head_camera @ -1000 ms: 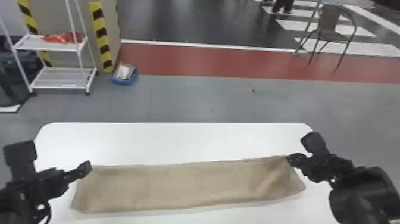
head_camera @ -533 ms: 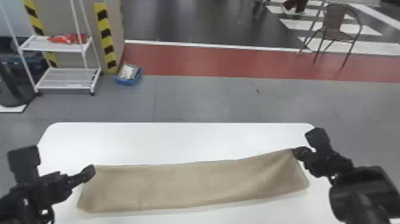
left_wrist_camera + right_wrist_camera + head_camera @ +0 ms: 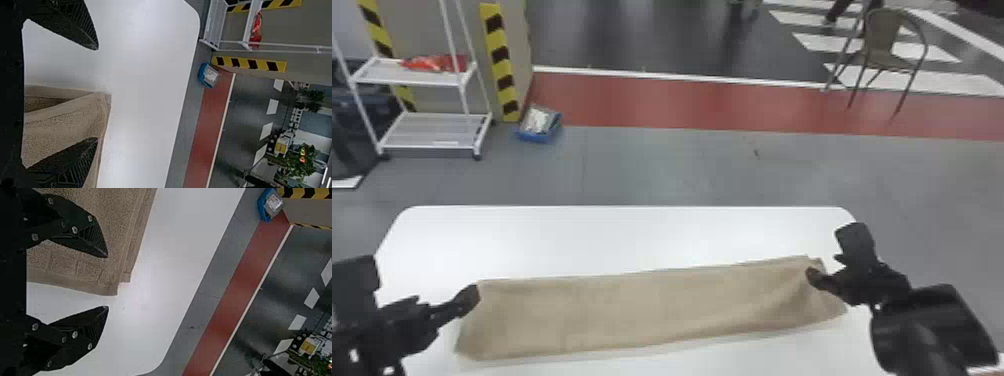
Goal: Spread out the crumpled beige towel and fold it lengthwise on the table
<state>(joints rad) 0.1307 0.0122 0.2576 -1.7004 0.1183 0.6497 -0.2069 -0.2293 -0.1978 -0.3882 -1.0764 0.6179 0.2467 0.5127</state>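
Note:
The beige towel (image 3: 652,312) lies as a long, narrow strip across the white table, its right part slightly wrinkled. My left gripper (image 3: 472,295) is at the towel's far left corner. In the left wrist view, my left gripper (image 3: 98,94) stands open around the edge of the towel (image 3: 70,125). My right gripper (image 3: 814,277) is over the towel's right end. In the right wrist view, my right gripper (image 3: 107,282) is open, with a corner of the towel (image 3: 113,235) lying between and beneath its fingers, and two layers showing along the edge.
The white table (image 3: 612,235) has bare surface beyond the towel and a strip in front of it. On the floor behind stand a white shelf rack (image 3: 432,130), a blue box (image 3: 539,125) and a chair (image 3: 887,50).
The right gripper has let go of the towel's far right corner and come slightly nearer. That end was first carried away from the robot. The left arm has barely moved.

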